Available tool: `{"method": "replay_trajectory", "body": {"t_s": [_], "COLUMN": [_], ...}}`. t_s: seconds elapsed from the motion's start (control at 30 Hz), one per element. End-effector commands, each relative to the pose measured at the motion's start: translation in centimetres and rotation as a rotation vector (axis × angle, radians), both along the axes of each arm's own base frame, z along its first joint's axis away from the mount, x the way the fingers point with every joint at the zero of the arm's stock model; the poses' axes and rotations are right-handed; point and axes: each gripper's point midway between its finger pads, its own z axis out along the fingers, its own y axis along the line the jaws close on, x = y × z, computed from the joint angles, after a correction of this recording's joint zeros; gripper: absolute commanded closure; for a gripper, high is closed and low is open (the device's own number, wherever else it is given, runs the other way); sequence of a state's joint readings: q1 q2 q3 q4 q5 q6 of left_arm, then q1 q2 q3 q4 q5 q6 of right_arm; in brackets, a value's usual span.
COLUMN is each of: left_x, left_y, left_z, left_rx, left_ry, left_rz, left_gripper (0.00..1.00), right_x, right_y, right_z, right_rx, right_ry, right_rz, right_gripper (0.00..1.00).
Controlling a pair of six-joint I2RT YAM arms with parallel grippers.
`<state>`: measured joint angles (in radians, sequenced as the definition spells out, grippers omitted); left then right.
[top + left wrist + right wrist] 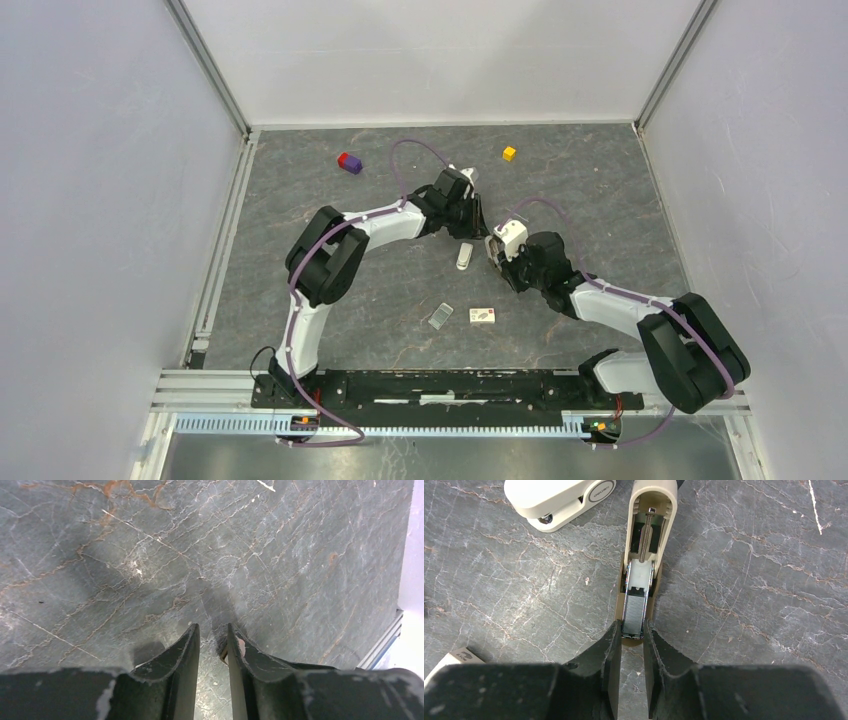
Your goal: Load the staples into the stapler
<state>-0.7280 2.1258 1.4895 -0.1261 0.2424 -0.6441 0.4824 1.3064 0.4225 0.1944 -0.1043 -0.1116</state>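
White stapler (642, 572): laid open on the grey marbled surface (749, 580), between the two arms, spring and track exposed.
Staples (634, 611): a silver strip is seen seated in the track.
Right jaws: clenched on the stapler's near end.
Left jaws: parted narrowly, nothing gripped, held over the surface.

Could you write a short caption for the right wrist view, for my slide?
Right gripper straddling the near end of the open stapler, staples visible inside it.
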Motion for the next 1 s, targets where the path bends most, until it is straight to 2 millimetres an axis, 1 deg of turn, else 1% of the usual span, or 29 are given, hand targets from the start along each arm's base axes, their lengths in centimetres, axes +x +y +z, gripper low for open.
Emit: {"method": "replay_trajectory", "body": {"t_s": [0.0, 0.23, 0.27, 0.3, 0.37, 0.43, 0.5, 0.63, 0.77, 0.9, 0.93, 0.97], "left_x": [-0.3, -3.3, -3.7, -4.1, -4.8, -5.5, -6.0, -5.9, -5.6, -5.2, -5.4, -5.5], "left_y": [-1.8, -3.9, -4.0, -4.1, -3.9, -3.7, -3.6, -3.4, -3.3, -3.4, -3.0, -2.9], "left_z": [1.9, 4.4, 4.4, 4.4, 3.7, 2.8, 2.5, 2.9, 3.0, 3.1, 2.6, 2.5], "left_rx": [-0.096, -0.228, -0.236, -0.234, -0.208, -0.180, -0.168, -0.158, -0.133, -0.119, -0.097, -0.088], "left_ry": [0.039, 0.066, 0.071, 0.068, 0.062, 0.059, 0.052, 0.028, 0.004, -0.029, -0.016, -0.019], "left_rz": [-0.020, -0.098, -0.105, -0.110, -0.105, -0.104, -0.106, -0.098, -0.100, -0.105, -0.104, -0.107], "left_gripper": [0.68, 0.69, 0.70, 0.69, 0.70, 0.70, 0.70, 0.69, 0.68, 0.67, 0.67, 0.67], "right_x": [0.0, 0.3, 0.3, 0.3, 0.4, 0.5, 0.6, 0.9, 0.9, 0.8, 0.8, 0.8], "right_y": [-0.3, -0.5, -0.5, -0.6, -0.5, -0.6, -0.5, -0.1, 0.2, 0.2, 0.3, 0.3], "right_z": [-0.4, -0.4, -0.4, -0.4, -0.3, -0.2, 0.0, 1.3, 3.1, 4.7, 5.1, 5.4], "right_rx": [-0.025, -0.039, -0.040, -0.042, -0.038, -0.037, -0.033, -0.003, 0.026, 0.071, 0.089, 0.103], "right_ry": [-0.001, -0.023, -0.026, -0.028, -0.034, -0.037, -0.040, -0.047, -0.062, -0.071, -0.076, -0.082], "right_rz": [0.001, -0.001, 0.000, 0.000, 0.000, -0.003, -0.005, -0.012, -0.019, -0.033, -0.036, -0.037], "right_gripper": [0.75, 0.76, 0.76, 0.76, 0.76, 0.75, 0.72, 0.64, 0.56, 0.55, 0.55, 0.55]}}
